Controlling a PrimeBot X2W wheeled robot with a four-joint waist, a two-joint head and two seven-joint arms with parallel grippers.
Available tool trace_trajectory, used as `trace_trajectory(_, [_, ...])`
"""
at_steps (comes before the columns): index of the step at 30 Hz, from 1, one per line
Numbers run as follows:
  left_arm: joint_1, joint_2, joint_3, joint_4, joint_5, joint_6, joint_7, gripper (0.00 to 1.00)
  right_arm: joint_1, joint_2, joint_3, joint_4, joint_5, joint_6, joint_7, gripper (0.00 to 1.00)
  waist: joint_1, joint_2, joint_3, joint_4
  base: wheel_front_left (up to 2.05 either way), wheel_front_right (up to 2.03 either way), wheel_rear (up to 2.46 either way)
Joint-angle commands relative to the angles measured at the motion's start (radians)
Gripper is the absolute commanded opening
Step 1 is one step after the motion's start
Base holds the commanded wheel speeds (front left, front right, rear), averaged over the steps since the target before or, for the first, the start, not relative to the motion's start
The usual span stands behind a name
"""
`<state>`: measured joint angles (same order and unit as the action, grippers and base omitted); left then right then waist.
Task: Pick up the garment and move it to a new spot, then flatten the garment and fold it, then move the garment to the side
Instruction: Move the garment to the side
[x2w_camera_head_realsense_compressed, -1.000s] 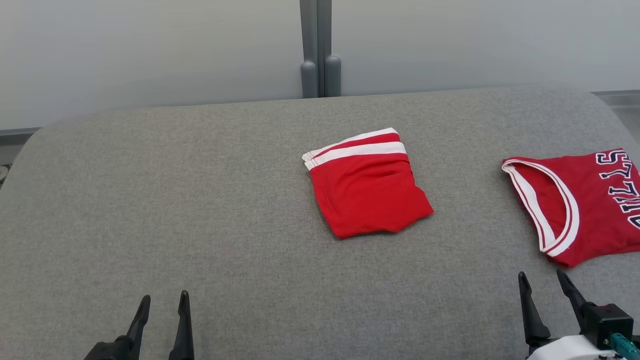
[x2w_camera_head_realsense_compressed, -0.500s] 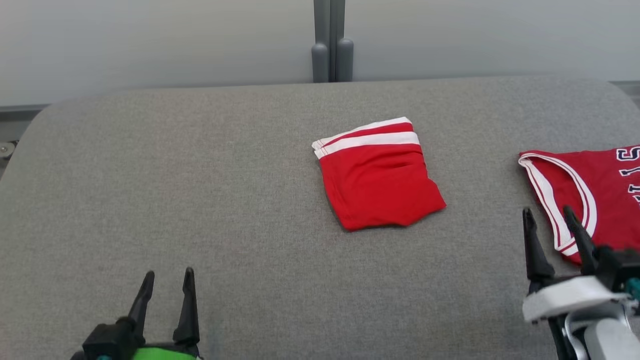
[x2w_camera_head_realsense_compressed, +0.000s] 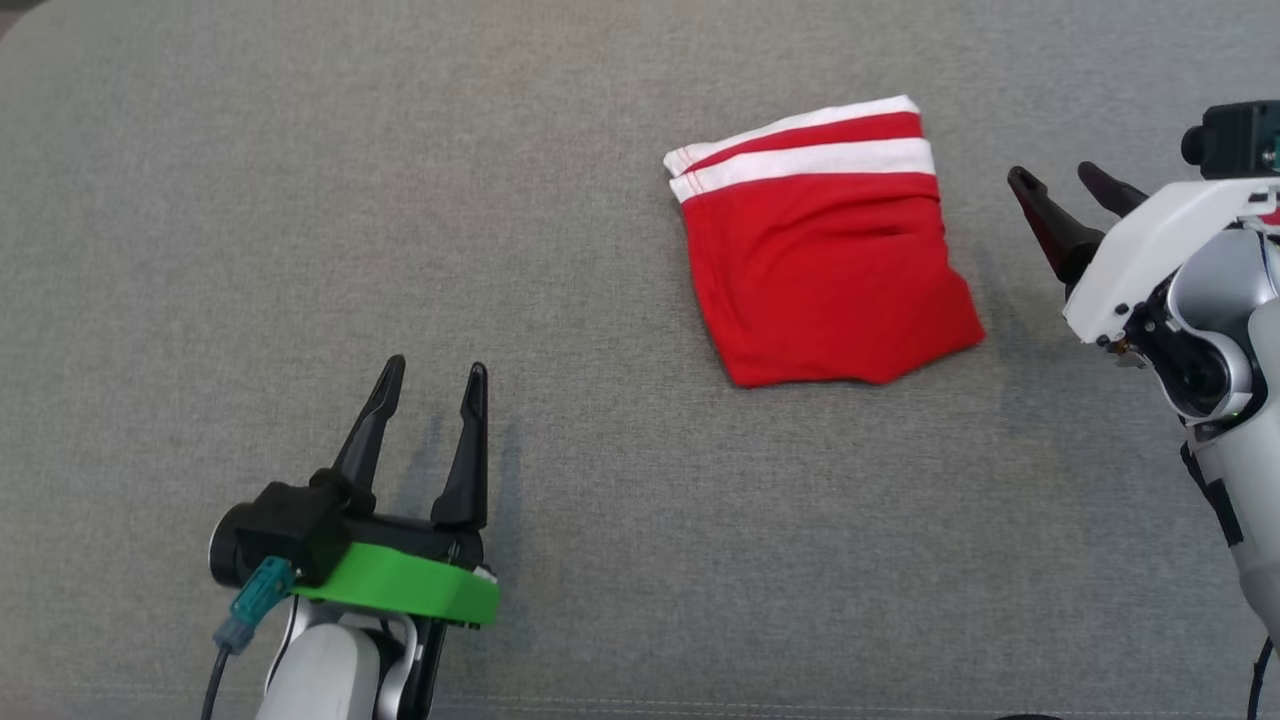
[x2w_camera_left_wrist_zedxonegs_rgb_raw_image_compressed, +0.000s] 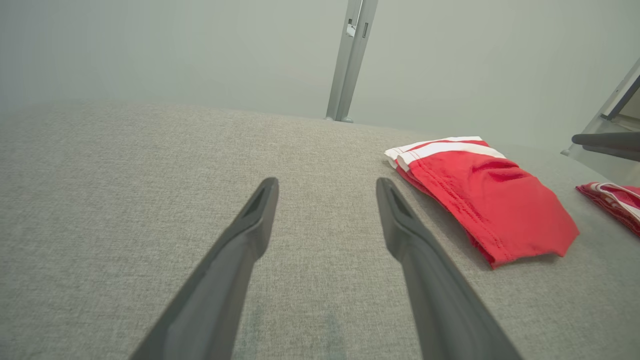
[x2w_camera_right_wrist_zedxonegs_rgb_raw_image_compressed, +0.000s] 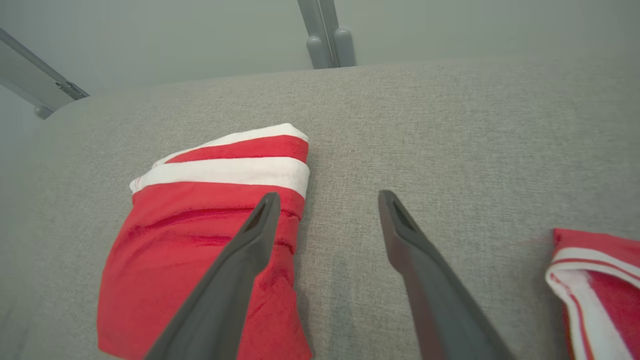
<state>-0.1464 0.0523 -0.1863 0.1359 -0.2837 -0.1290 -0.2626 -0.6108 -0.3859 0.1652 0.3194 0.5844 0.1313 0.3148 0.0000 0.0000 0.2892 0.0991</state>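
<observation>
Shows the folded red garment (x2w_camera_head_realsense_compressed: 825, 250) lying flat on the gray cushion (x2w_camera_head_realsense_compressed: 300, 200), white stripes along its far edge and a pointed corner at its near right. Leaves broad bare cushion to the left of the garment and nearer than it. Leaves more beyond the striped edge, up to the cushion's rounded far rim, with a pale wall and a gray post (x2w_camera_right_wrist_zedxonegs_rgb_raw_image_compressed: 327, 35) behind that rim. Places a second red garment (x2w_camera_right_wrist_zedxonegs_rgb_raw_image_compressed: 595, 280), white-trimmed, to the right of the folded one, with a strip of bare cushion between.

Holds the left gripper (x2w_camera_head_realsense_compressed: 436, 365) well to the left of the garment and nearer than it, fingers spread and empty, over bare cushion. Holds the right gripper (x2w_camera_head_realsense_compressed: 1050, 172) just beside the garment's right edge, level with the stripes, fingers apart with nothing between. In the right wrist view, sets one finger (x2w_camera_right_wrist_zedxonegs_rgb_raw_image_compressed: 235, 280) across the garment's right edge and the other over bare cushion. Touches the cloth with neither.

Against a second ago: looks lower and closer with the head camera, so shifts the whole picture rather than the clothes. Keeps the garment in the same fold and shape. Brings both grippers farther up the cushion, the right one from well nearer than the garment to beside its right edge. Keeps both pairs of fingers as wide as before.
</observation>
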Motion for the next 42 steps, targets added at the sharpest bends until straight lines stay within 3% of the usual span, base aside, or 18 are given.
trace_trajectory(1, [-0.044,-0.001,-0.018,0.007,-0.013,-0.002,-0.002,1.0,-0.046,-0.011,0.019,0.033,0.073,-0.001,0.076,1.0,0.0,0.0,0.133,0.112,0.0,0.0,0.0])
trace_trajectory(4, [-0.066,0.0,-0.031,0.012,-0.032,-0.002,-0.002,1.0,-0.084,-0.02,0.034,0.087,0.125,-0.001,0.143,1.0,0.0,0.0,0.146,0.141,0.0,0.0,0.0])
trace_trajectory(15, [-0.077,-0.001,-0.041,0.012,-0.058,0.003,-0.002,1.0,-0.134,-0.007,0.088,0.201,0.207,-0.001,0.234,1.0,0.0,0.0,0.151,0.168,0.0,0.0,0.0])
trace_trajectory(16, [-0.078,-0.001,-0.042,0.012,-0.061,0.005,-0.002,1.0,-0.136,-0.004,0.091,0.208,0.214,-0.001,0.233,0.62,0.0,0.0,0.15,0.166,0.0,0.0,0.0])
trace_trajectory(17, [-0.078,-0.001,-0.04,0.007,-0.062,0.011,-0.002,1.0,-0.147,0.008,0.091,0.209,0.229,-0.001,0.215,0.0,0.0,0.0,0.149,0.156,0.0,0.0,0.0])
trace_trajectory(22, [-0.06,-0.001,-0.029,-0.002,-0.046,0.014,-0.002,1.0,-0.161,0.03,0.089,0.176,0.283,-0.001,0.167,0.0,0.0,0.0,0.135,0.093,0.0,0.0,0.0])
trace_trajectory(27, [-0.042,0.0,0.012,-0.018,0.001,0.01,-0.002,1.0,-0.12,0.036,0.116,0.055,0.345,-0.001,0.123,0.0,0.0,0.0,0.145,-0.069,0.0,0.0,0.0])
trace_trajectory(36, [-0.072,0.037,0.037,-0.021,0.056,-0.001,-0.002,1.0,0.05,-0.043,0.101,-0.158,0.379,-0.001,0.063,0.0,0.0,0.0,0.157,-0.304,0.0,0.0,0.0])
trace_trajectory(42, [-0.095,0.06,0.028,-0.007,0.069,-0.002,-0.002,1.0,0.087,-0.105,0.028,-0.25,0.356,-0.001,0.113,0.0,0.0,0.0,0.167,-0.356,0.0,0.0,0.0])
